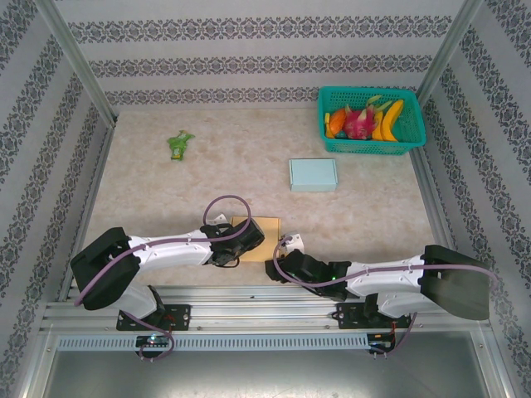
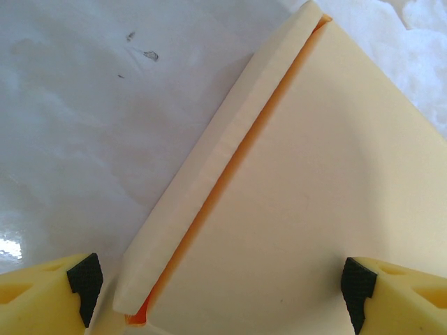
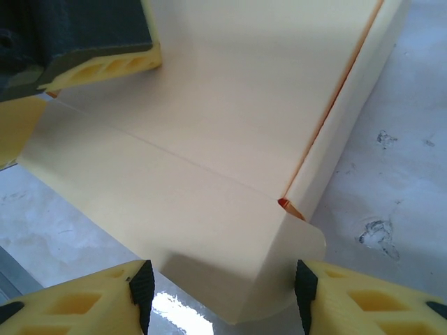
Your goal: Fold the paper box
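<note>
The cream-coloured paper box (image 1: pixel 264 232) lies mostly flat on the pale marbled bench (image 1: pixel 166 199), at its near edge, just ahead of my two arms and between them. My left hand (image 1: pixel 235 242) comes in over its left side and my right hand (image 1: pixel 284 251) sits at its near right corner.

From my left wrist, my left hand (image 2: pixel 220 293) stands wide open with nothing in it. Its two black-padded yellow fingertips are far apart: the left one is next to the raised side wall of the box (image 2: pixel 314 195), the right one over the broad flat panel. That side wall is folded up along its crease, and a thin line of orange shows in the fold.

From my right wrist, my right hand (image 3: pixel 223 293) is also parted and holds nothing. The near flap of the box (image 3: pixel 209 139), with its rounded corner tab, lies in the gap between my fingertips, and I can't tell whether either pad touches it. A crease runs across the panel, and the upturned wall stands on the right.

Farther back are a light blue rectangular box (image 1: pixel 313 174), a teal plastic basket (image 1: pixel 369 89) of fruit in the far right corner, and a small green object (image 1: pixel 178 145) off to the left.
</note>
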Tool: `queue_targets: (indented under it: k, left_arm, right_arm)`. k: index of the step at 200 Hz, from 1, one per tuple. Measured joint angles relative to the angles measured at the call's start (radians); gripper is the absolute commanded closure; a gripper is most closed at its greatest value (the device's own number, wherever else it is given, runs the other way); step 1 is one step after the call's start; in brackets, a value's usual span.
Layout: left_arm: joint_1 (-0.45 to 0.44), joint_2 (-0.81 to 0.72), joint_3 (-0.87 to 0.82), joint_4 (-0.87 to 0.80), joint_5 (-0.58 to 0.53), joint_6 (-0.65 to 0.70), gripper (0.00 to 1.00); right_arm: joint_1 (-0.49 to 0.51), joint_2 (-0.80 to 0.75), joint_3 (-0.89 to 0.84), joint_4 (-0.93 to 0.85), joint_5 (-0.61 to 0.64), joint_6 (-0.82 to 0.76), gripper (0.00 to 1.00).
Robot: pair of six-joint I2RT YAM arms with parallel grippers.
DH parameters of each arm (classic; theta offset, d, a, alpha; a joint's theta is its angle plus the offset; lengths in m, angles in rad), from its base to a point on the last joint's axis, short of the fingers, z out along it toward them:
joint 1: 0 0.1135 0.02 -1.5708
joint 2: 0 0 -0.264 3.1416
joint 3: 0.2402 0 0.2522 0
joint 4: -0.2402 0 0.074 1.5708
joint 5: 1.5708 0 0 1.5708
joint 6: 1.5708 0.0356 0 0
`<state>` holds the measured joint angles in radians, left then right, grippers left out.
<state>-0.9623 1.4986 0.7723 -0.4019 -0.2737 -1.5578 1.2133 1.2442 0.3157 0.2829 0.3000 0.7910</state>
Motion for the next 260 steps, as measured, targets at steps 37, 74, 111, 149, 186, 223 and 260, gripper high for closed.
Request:
queue_targets:
  k: [37,74,111,149,186,223,260]
  left_arm:
    - [0.0,0.0,0.0,0.0,0.0,0.0,0.1]
    - [0.0,0.0,0.0,0.0,0.0,0.0,0.1]
    - [0.0,0.0,0.0,0.002,0.0,0.0,0.1]
    - [0.0,0.0,0.0,0.002,-0.008,-0.001,0.1]
    - [0.0,0.0,-0.001,0.002,-0.009,-0.004,0.1]
    - [0.0,0.0,-0.001,0.003,-0.011,-0.01,0.1]
    - [0.0,0.006,-0.001,0.008,-0.014,-0.015,0.1]
  right_arm:
    - [0.0,0.001,0.0,0.018,-0.002,-0.001,0.45]
    - [-0.006,0.035,0.0,0.044,-0.003,-0.003,0.52]
    - [-0.007,0.071,0.001,0.064,0.003,-0.008,0.54]
    - [0.006,0.109,0.028,0.054,0.042,-0.024,0.54]
    - [0.022,0.122,0.029,0.059,0.085,-0.057,0.54]
    - [0.027,0.139,0.027,0.082,0.116,-0.082,0.54]
    - [0.027,0.174,-0.005,0.18,0.139,-0.125,0.55]
